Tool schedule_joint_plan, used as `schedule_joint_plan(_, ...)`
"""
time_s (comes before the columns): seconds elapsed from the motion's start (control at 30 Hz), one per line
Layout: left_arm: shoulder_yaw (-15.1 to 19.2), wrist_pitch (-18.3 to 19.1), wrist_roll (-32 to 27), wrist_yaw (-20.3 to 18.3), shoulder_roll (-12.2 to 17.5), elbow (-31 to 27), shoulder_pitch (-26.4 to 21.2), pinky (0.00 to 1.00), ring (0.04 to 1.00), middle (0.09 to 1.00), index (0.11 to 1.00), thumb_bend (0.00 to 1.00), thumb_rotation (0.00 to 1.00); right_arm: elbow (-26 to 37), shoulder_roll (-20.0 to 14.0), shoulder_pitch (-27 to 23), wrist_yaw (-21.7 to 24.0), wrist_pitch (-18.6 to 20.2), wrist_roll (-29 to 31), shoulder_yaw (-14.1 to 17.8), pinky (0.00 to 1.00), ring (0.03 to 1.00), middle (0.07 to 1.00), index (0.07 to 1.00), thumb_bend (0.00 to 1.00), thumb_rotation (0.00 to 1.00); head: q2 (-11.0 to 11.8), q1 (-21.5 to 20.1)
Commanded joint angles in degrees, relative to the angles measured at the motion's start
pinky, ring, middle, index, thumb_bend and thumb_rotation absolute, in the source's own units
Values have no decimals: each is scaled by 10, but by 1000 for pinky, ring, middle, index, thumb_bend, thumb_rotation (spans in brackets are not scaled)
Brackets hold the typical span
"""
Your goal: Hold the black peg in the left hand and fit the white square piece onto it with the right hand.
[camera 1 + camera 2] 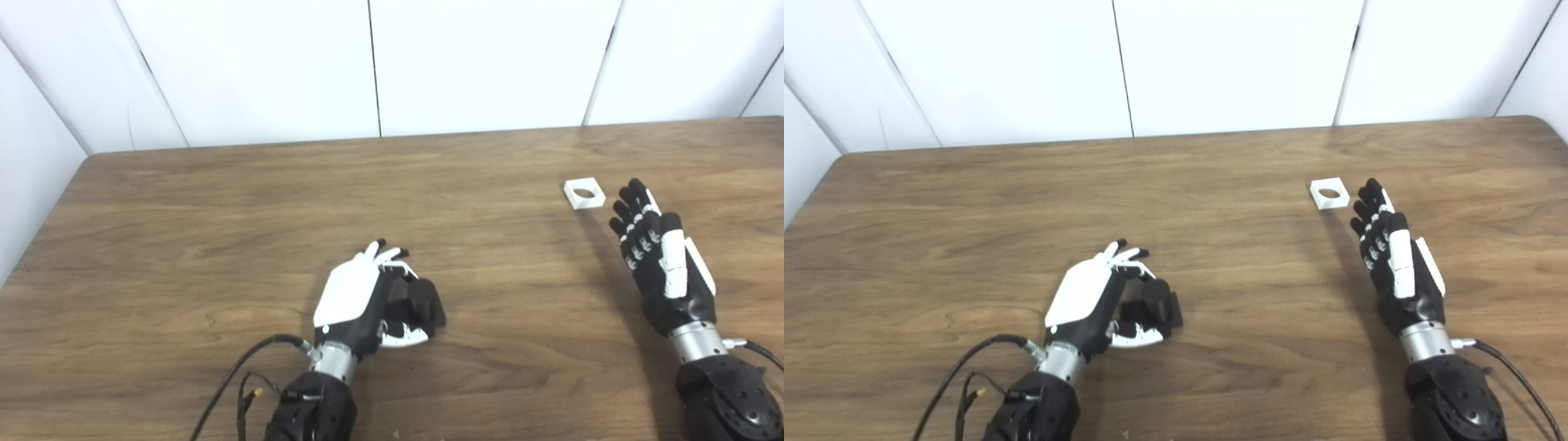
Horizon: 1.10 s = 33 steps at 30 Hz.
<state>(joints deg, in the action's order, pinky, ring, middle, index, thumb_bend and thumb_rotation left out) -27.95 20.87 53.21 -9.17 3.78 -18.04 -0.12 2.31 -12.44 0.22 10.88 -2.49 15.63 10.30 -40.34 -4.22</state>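
A: Status? Left robot hand (367,300) curls around the black peg (424,301) at 6 o'clock on the surface (245,202); grasp not clearly closed.

B: Right robot hand (658,257) is wide, holding nothing. White square piece (584,193) lies flat at 2 o'clock, just beyond its fingertips (634,187).

A: Risk?

B: Flat piece, low profile. Fingertips could push it away instead of pinching. A tilted peg jams the hole.

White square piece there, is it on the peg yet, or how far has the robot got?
Not yet. The left hand is curled around the black peg at the table, so that part looks in hand. The white square piece lies untouched; the right hand is open just short of it. Picking up and fitting remain.
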Motion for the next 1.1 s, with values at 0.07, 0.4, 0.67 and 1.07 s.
schedule_joint_plan(0.07,-5,2,-16,-35,-3,-23,12,989,1000,897,489,515,64,-22,25,33,1,4,7,-13,1000,1000,1000,1000,622,998,-2,-1)
schedule_joint_plan(0.4,1,-2,-22,-43,1,-26,27,994,1000,901,487,515,63,-19,18,31,8,11,12,-11,1000,1000,1000,1000,619,996,-6,2)
schedule_joint_plan(0.67,2,0,-20,-39,1,-23,32,1000,1000,905,488,515,62,-15,15,28,7,18,9,-11,1000,1000,1000,1000,619,1000,-8,2)
schedule_joint_plan(1.07,-4,5,-4,-44,-3,-18,31,1000,1000,908,489,514,64,4,1,4,-2,38,0,-8,1000,1000,1000,1000,616,1000,-8,0)
